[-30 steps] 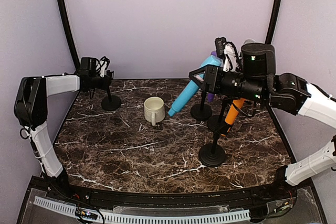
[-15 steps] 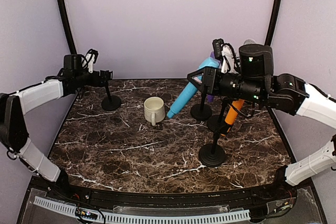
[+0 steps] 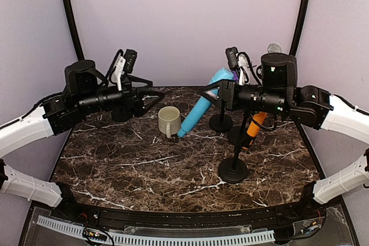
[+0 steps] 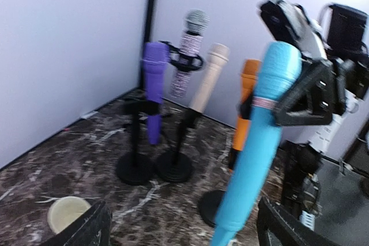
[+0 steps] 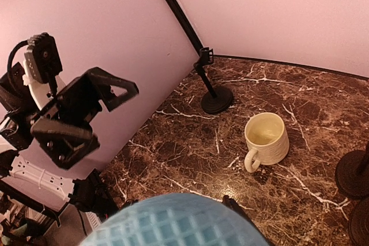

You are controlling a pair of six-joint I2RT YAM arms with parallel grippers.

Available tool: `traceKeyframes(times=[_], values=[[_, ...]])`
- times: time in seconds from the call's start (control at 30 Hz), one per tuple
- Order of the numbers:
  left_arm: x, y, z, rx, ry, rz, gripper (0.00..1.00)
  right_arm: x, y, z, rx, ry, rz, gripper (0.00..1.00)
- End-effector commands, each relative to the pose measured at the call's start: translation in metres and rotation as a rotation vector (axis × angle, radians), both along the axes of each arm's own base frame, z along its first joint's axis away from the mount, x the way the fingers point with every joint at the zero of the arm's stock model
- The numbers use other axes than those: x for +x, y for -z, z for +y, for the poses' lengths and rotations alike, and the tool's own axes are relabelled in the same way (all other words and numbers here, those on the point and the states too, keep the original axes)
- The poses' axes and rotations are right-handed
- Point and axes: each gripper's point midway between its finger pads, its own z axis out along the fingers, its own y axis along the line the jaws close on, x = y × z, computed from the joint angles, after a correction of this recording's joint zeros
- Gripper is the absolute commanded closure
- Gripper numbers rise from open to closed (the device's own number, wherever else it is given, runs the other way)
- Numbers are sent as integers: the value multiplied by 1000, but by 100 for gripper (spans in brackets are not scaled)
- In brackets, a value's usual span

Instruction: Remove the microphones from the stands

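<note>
A long blue microphone (image 3: pixel 199 108) hangs tilted in the air, its tail down near the mug. My right gripper (image 3: pixel 214 89) is shut on its upper part. The microphone's mesh head (image 5: pixel 179 223) fills the bottom of the right wrist view. The left wrist view shows it (image 4: pixel 262 136) close in front, clamped by the right fingers (image 4: pixel 305 93). My left gripper (image 3: pixel 154 95) is open and empty, left of the mug, pointing at the blue microphone. An empty black stand (image 5: pixel 214 93) is at the back left.
A cream mug (image 3: pixel 169 121) stands mid-table. An orange microphone (image 3: pixel 254 126) sits on a stand with a round base (image 3: pixel 233 171). Purple (image 4: pixel 154 84), glittery silver (image 4: pixel 189 50) and cream (image 4: pixel 209 76) microphones stand on stands at the back right.
My left arm swung from the back-left stand toward the table's middle, and its gripper opened. The right gripper carried the blue microphone slightly left and lower.
</note>
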Motion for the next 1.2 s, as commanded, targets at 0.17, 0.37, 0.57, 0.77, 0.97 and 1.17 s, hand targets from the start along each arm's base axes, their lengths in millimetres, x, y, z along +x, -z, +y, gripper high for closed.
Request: traceKeyframes(times=[0.17, 0.37, 0.57, 0.77, 0.97, 1.17], values=[[-94, -6, -77, -64, 517, 126, 10, -41, -45, 10, 137, -260, -93, 90], [-97, 2, -100, -32, 555, 149, 9, -51, -45, 22, 151, -343, -73, 90], [-98, -1, -110, -31, 578, 143, 15, -54, -44, 28, 159, -376, -62, 90], [-101, 4, -113, -9, 581, 151, 40, -58, -43, 32, 164, -402, -53, 90], [-105, 8, -116, 1, 597, 171, 50, -59, -39, 36, 151, -408, -43, 90], [-105, 12, -116, 16, 589, 174, 55, -58, -37, 39, 142, -409, -40, 90]])
